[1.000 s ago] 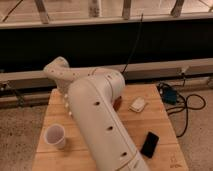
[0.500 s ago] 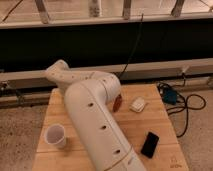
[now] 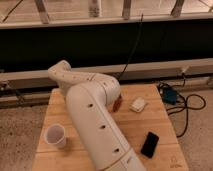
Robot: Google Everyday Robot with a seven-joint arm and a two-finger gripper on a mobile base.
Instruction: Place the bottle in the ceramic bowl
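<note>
My white arm (image 3: 95,120) rises from the bottom edge and covers the middle of the wooden table (image 3: 165,122). It bends at an elbow (image 3: 61,71) at the back middle and reaches to the left. My gripper is hidden behind the arm, at the table's back left. The bottle and the green ceramic bowl are hidden or out of view. A small orange-brown patch (image 3: 117,104) shows at the arm's right edge; I cannot tell what it is.
A white cup (image 3: 55,135) stands at the table's front left. A flat whitish packet (image 3: 138,104) lies at the back right and a black phone (image 3: 150,144) at the front right. Cables and a blue box (image 3: 170,94) lie on the floor to the right.
The arm's folded upper part has shifted slightly to the right and down. The cup, packet and phone have not moved.
</note>
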